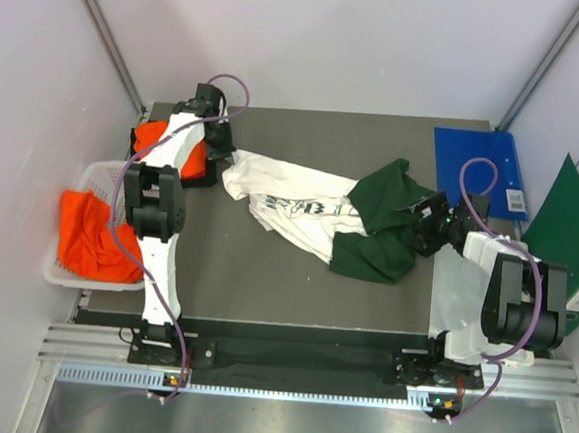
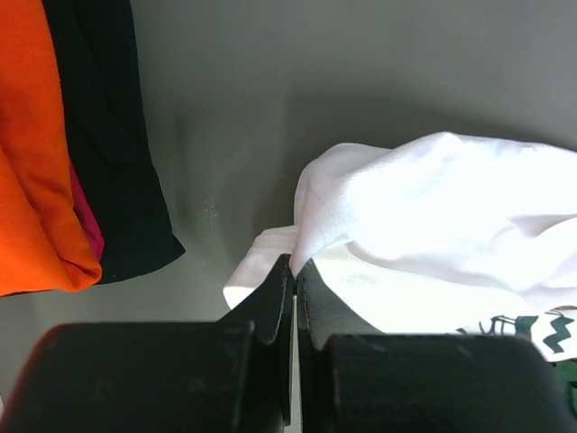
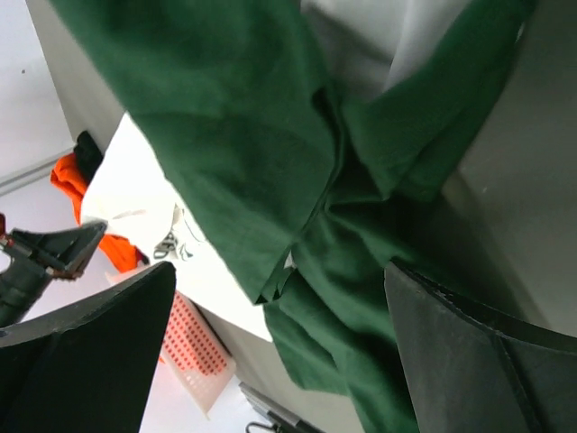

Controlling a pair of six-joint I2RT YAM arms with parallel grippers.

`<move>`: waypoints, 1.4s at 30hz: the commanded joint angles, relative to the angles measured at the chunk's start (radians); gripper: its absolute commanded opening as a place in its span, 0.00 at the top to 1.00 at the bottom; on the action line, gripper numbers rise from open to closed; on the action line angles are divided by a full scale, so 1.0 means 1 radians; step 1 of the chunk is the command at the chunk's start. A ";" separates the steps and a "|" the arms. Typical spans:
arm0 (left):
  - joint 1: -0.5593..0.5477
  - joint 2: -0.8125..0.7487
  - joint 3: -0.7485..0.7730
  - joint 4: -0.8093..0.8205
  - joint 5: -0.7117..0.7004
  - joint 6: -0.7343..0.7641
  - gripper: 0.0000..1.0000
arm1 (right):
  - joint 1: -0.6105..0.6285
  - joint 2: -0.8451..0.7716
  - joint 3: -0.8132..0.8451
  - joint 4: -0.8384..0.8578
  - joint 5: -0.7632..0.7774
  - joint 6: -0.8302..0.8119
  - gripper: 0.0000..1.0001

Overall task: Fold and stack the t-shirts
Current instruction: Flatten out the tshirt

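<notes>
1. We are pinching the shirt [image 1: 295, 207] by its white edge with our closed left gripper [image 2: 295, 298].
2. We are hovering our right gripper [image 3: 281, 356], jaws wide, over the green sleeve [image 3: 243, 135].
3. The shirt is lying crumpled on the table [image 1: 264, 285].

Two robot arms, the left arm [image 1: 161, 257] and the right arm [image 1: 509, 294], are sharing one grey worktop [image 1: 264, 285]. Three t-shirts are showing: one white-and-green t-shirt [image 1: 300, 207] is lying across the middle, one crumpled orange t-shirt [image 1: 88, 231] is sitting in the single white mesh basket [image 1: 97, 173] at the left, and one folded orange t-shirt [image 1: 155, 136] is lying at the far left corner. One black garment [image 2: 117, 162] is lying under it. Two folders, one blue folder [image 1: 479, 166] and one green folder [image 1: 565, 223], are sitting on the right.
</notes>
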 commanded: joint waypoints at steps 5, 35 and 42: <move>-0.005 -0.032 -0.034 0.034 -0.007 0.010 1.00 | 0.017 0.042 0.017 0.162 0.059 0.023 0.05; -0.009 -0.035 -0.060 0.009 -0.016 0.009 1.00 | 0.118 0.126 0.175 0.240 0.069 0.029 0.57; -0.009 -0.036 -0.054 0.004 -0.022 0.017 1.00 | 0.167 0.211 0.249 0.179 0.077 -0.023 0.80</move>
